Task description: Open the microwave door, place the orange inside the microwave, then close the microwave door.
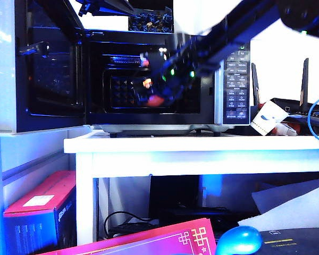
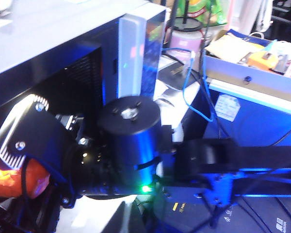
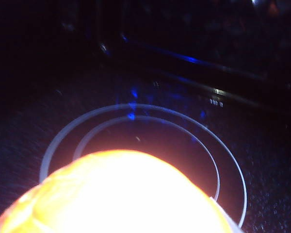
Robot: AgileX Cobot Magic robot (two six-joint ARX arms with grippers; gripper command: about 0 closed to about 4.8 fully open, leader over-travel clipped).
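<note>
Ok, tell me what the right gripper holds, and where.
Cannot be told: the orange sits close before the right gripper inside the microwave, but its fingers are out of view.

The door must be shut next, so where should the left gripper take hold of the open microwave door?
Grip the microwave door at its free vertical edge, away from the hinge, coming from its outer face: it stands swung wide left. The left gripper seems beside it; the right gripper is inside the microwave by the orange, so wait.
</note>
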